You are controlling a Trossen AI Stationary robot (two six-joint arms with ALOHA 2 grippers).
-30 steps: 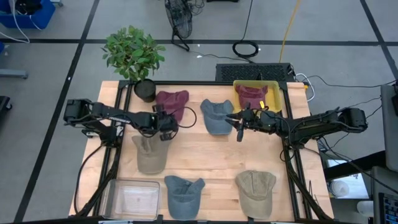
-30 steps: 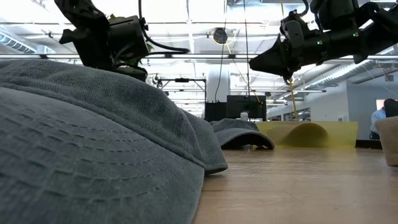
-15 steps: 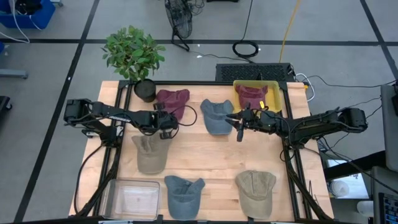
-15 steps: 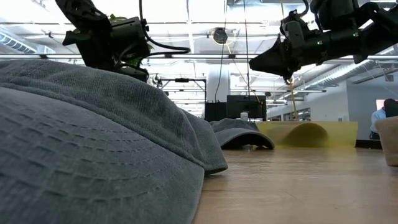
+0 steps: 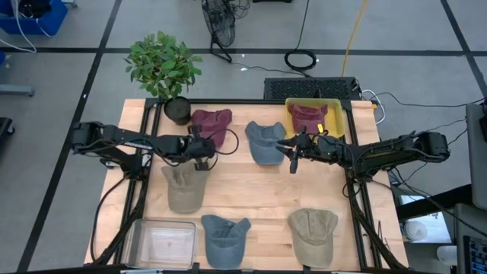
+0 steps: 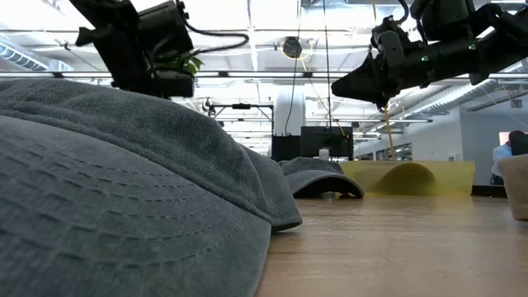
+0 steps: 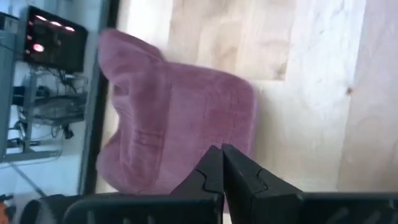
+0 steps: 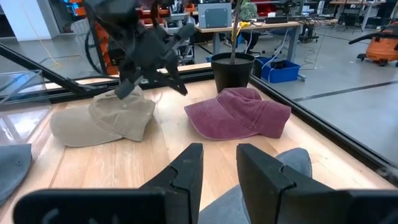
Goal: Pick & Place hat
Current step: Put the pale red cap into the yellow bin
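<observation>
We count six hats: two maroon, one (image 5: 211, 124) on the counter (image 5: 262, 194) beside the potted plant (image 5: 163, 68) and one (image 5: 307, 117) in the yellow bin (image 5: 337, 106); two blue-grey (image 5: 265, 141) (image 5: 224, 236); two tan (image 5: 183, 186) (image 5: 313, 234). One clear tray (image 5: 161, 242). Left hand (image 5: 204, 152), fingers pressed together and holding nothing, hangs above the counter by the maroon hat's brim. Right hand (image 5: 291, 154), fingers parted, empty, hovers by the upper blue-grey hat. Grey tiled floor around
</observation>
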